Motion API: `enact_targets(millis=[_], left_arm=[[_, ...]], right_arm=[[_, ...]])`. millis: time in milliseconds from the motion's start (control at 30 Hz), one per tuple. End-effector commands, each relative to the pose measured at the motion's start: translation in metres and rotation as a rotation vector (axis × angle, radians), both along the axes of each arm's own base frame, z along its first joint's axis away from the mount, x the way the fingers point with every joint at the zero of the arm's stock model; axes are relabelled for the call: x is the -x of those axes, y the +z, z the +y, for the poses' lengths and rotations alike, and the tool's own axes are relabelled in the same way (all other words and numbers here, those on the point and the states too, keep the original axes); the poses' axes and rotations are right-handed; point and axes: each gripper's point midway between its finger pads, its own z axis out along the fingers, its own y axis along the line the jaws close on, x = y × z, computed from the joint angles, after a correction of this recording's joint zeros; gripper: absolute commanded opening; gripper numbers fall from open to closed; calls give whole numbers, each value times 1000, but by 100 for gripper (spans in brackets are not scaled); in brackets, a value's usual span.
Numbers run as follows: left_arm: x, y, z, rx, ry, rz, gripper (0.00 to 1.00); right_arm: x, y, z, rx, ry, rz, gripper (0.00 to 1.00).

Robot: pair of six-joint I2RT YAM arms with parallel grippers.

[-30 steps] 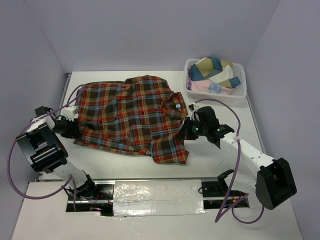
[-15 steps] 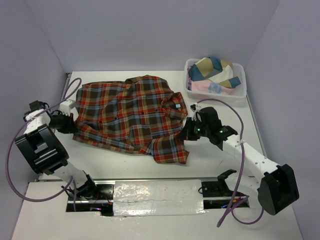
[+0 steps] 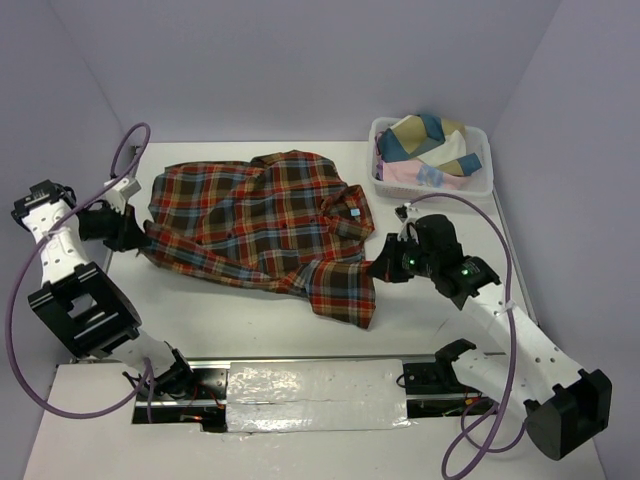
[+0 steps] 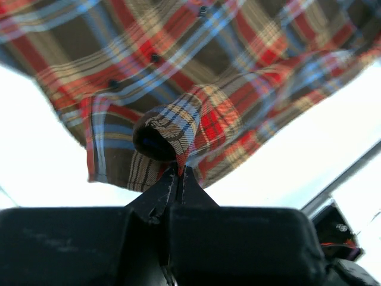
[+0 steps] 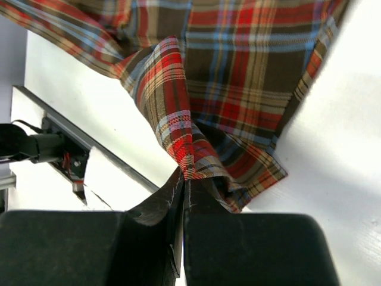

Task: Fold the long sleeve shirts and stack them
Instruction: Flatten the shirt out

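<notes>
A red, brown and blue plaid long sleeve shirt [image 3: 262, 225] is stretched across the white table [image 3: 420, 320], collar at the right. My left gripper [image 3: 138, 232] is shut on its left edge, and the pinched fold [image 4: 184, 128] rises from the closed jaws in the left wrist view. My right gripper [image 3: 378, 262] is shut on the shirt's right edge; the right wrist view shows the cloth [image 5: 190, 149] bunched at the jaw tips. Near the two grips the shirt is lifted off the table; the rest lies slack on it.
A white lattice basket [image 3: 484, 136] with folded pastel cloths [image 3: 430, 145] stands at the back right. The arm bases and a foil-covered strip [image 3: 315, 390] line the near edge. Purple cables [image 3: 125, 160] loop beside both arms.
The left gripper shut on the shirt's left edge and drew it left and up. The right gripper moved right with its edge. The shirt's gripped edges lifted.
</notes>
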Motion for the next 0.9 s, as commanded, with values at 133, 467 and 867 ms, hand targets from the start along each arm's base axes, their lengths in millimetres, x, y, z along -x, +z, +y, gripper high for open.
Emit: enact_targets(millis=[133, 467, 867], left_arm=[[16, -61, -29, -149, -133, -25, 7], [16, -111, -54, -196, -143, 72, 45], [4, -85, -74, -51, -98, 45, 70]], right_arm=[[-12, 14, 11, -52, 22, -30, 0], [-7, -1, 11, -56, 6, 5, 0], [-6, -7, 12, -61, 8, 6, 0]])
